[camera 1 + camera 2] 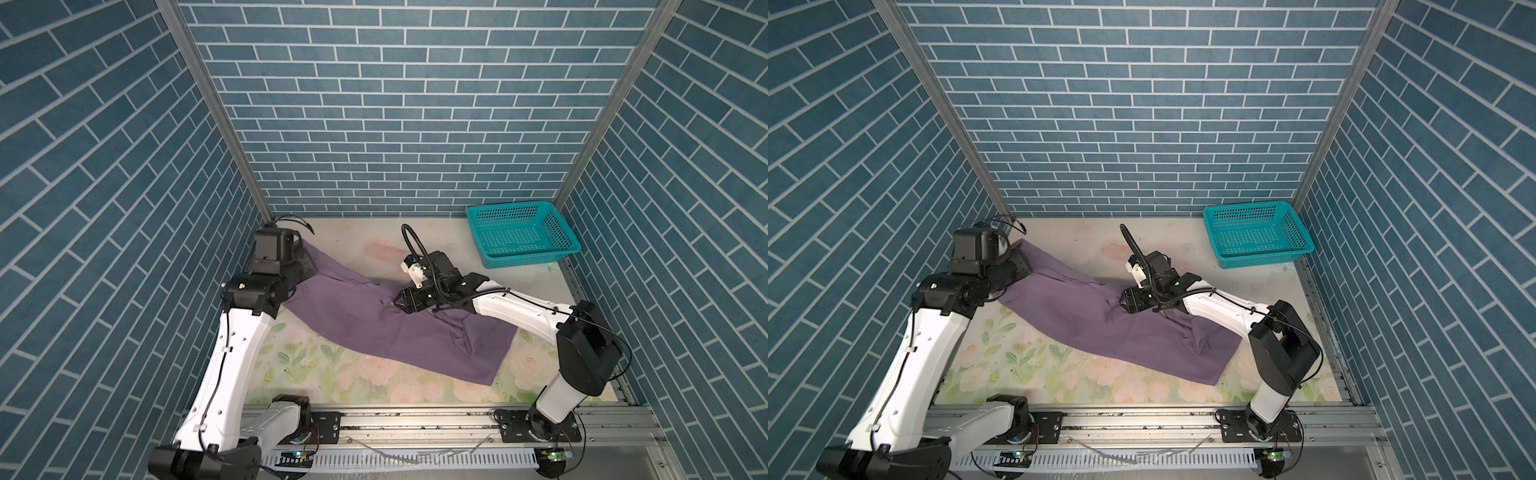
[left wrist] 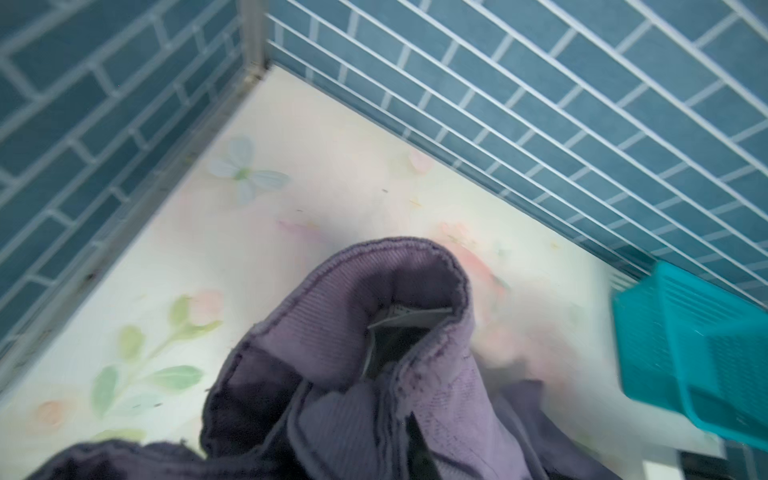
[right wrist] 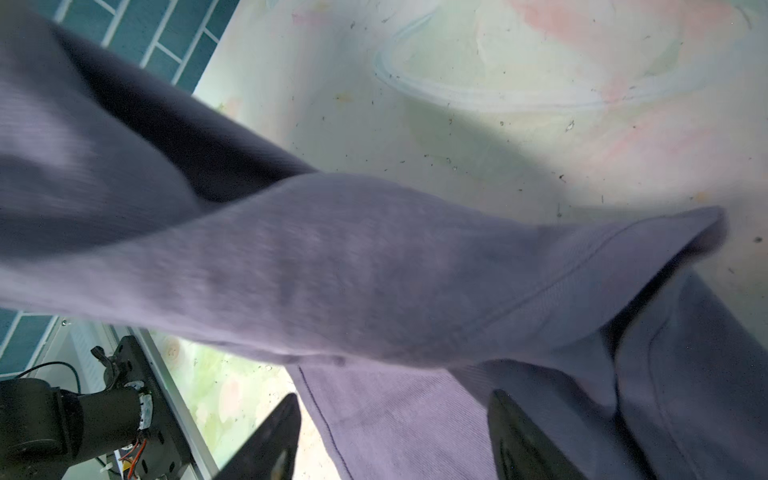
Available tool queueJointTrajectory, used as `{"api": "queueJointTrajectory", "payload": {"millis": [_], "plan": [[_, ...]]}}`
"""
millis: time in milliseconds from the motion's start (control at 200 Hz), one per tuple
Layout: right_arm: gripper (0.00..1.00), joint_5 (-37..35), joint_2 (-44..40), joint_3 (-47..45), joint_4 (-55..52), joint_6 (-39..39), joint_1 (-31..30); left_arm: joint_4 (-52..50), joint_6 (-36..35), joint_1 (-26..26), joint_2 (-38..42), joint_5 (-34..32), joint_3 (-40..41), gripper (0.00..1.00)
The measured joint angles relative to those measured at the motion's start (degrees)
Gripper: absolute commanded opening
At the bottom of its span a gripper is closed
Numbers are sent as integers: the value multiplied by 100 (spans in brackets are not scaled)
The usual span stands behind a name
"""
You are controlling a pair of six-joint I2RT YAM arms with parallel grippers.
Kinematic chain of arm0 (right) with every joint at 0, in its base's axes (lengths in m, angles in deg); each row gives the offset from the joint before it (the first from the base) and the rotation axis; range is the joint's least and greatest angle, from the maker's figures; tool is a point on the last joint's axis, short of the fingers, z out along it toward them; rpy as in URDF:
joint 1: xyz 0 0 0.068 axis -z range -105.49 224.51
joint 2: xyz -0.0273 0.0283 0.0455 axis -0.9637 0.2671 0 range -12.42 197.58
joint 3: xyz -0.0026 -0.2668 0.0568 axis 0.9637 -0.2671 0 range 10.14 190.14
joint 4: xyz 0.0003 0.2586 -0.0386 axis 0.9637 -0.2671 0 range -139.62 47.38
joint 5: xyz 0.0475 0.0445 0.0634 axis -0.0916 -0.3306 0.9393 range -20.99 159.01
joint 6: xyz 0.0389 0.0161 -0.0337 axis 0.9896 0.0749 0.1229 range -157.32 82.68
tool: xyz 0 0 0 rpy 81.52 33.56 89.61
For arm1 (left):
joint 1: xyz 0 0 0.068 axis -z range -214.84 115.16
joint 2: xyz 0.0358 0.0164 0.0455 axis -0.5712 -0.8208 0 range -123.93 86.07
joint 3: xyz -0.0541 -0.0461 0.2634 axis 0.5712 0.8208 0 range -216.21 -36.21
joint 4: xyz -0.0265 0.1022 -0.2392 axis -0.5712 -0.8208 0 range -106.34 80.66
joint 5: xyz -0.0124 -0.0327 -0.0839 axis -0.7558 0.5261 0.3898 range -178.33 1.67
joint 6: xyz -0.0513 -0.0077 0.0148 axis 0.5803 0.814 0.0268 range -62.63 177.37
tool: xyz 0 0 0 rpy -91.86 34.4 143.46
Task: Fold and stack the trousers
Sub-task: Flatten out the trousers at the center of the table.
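The muted-purple trousers point(image 1: 374, 328) point(image 1: 1100, 320) lie slantwise across the flowered table, from the far left down to the near right. My left gripper point(image 1: 308, 269) point(image 1: 1022, 266) is at their far-left end, shut on the ribbed waistband. In the left wrist view that waistband point(image 2: 374, 316) bunches up over the jaws and hides them. My right gripper point(image 1: 397, 301) point(image 1: 1124, 302) hovers over the middle of the cloth. In the right wrist view the right gripper point(image 3: 395, 436) is open, its dark fingers point(image 3: 278, 440) apart over the trousers point(image 3: 374, 270), holding nothing.
A teal perforated basket point(image 1: 521, 232) point(image 1: 1256, 232) point(image 2: 698, 353) stands at the far right corner with nothing in it. Blue brick walls close in three sides. The flowered table point(image 1: 332, 374) is bare near the front, ahead of the metal rail point(image 1: 415, 417).
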Motion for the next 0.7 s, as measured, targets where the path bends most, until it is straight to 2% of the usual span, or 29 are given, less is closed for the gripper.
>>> {"api": "queueJointTrajectory", "payload": {"millis": [40, 100, 135, 180, 250, 380, 495, 615, 700], "plan": [[71, 2, 46, 0, -9, 0, 0, -243, 103, -48, 127, -415, 160, 26], [72, -4, 79, 0, -22, 0, 0, -560, 240, -201, 219, -896, 387, 70], [72, -9, 81, 0, -33, 0, 0, -695, 284, -310, 227, -1099, 501, 84], [72, -33, 81, 0, -31, 0, 0, -798, 337, -415, 212, -1281, 605, 93], [72, -72, 81, 0, -35, 0, 0, -901, 393, -457, 146, -1419, 656, 98], [71, -160, 81, 0, -42, 0, 0, -852, 455, -459, -68, -1401, 658, 98], [63, -297, 81, 0, -79, -4, 0, -603, 459, -459, -243, -1191, 704, 94], [45, -468, 122, 52, -221, -7, 2, -192, 450, -459, -494, -796, 863, 88], [45, -560, 420, 420, -450, -17, 2, 175, 446, -459, -748, -402, 1086, 84]]}}
